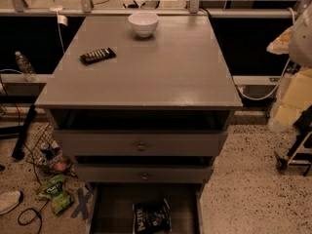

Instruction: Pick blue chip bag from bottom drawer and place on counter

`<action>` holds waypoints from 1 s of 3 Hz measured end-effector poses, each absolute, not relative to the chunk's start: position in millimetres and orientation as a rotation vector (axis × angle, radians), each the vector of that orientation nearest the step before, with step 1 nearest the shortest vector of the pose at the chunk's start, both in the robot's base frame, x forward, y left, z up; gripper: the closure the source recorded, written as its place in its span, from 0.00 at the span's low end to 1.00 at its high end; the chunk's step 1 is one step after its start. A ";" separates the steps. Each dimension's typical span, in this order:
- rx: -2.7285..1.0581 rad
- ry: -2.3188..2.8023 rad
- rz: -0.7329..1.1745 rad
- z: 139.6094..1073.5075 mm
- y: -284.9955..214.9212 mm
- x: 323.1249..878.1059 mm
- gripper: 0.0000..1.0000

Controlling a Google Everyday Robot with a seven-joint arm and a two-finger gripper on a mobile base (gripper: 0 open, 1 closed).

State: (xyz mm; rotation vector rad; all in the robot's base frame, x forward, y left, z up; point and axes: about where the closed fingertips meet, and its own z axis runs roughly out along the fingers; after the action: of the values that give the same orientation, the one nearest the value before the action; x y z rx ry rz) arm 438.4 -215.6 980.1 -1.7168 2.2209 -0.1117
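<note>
The blue chip bag [151,216] lies in the open bottom drawer [109,211], near its front and a little right of centre, white lettering up. The drawer is pulled out toward me and dark inside. The counter [161,77] is the broad grey top of the cabinet above it. My gripper is in view. It is the pale rounded shape [303,35] at the right edge, beside the counter.
A white bowl [143,23] stands at the counter's back centre and a black remote-like bar [98,55] lies at its left. Two knobbed drawers [141,144] sit slightly open. Green snack bags [55,193], a wire basket [48,152] and a shoe [9,200] lie on the floor at left.
</note>
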 end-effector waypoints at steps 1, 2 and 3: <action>-1.717 2.221 -0.112 980.1 -215.6 438.4 0.00; -1.626 2.344 -0.032 958.2 -226.9 426.8 0.00; -1.467 2.440 0.143 908.8 -241.1 407.9 0.00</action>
State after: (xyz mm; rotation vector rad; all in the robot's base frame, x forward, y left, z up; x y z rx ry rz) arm 407.9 -241.1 908.8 -1.4668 2.4404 0.1433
